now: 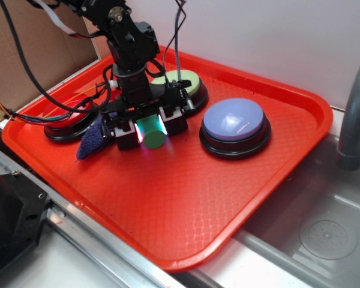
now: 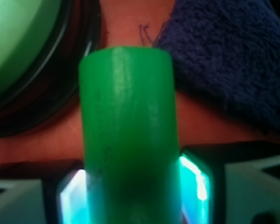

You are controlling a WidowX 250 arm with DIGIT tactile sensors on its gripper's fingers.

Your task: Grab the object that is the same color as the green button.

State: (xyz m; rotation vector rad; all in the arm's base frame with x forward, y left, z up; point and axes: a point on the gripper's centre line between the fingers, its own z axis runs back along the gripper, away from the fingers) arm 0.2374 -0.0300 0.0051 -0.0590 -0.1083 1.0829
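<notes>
The green cylinder block (image 1: 153,134) (image 2: 129,126) lies between my gripper's two fingers, its round end facing the front of the tray. My gripper (image 1: 150,127) (image 2: 133,196) is shut on it, both lit pads pressed against its sides. Just behind the gripper sits the green button (image 1: 181,83) (image 2: 18,42) with a pale lime dome on a black base. In the exterior view the arm hides part of that button.
An orange tray (image 1: 168,204) holds everything. A lavender-blue button (image 1: 234,126) sits right of the gripper, a red button (image 1: 69,120) left, and a purple-blue cloth (image 1: 93,139) (image 2: 228,60) touches the finger on that side. A steel sink (image 1: 324,234) and grey faucet (image 1: 354,108) lie right.
</notes>
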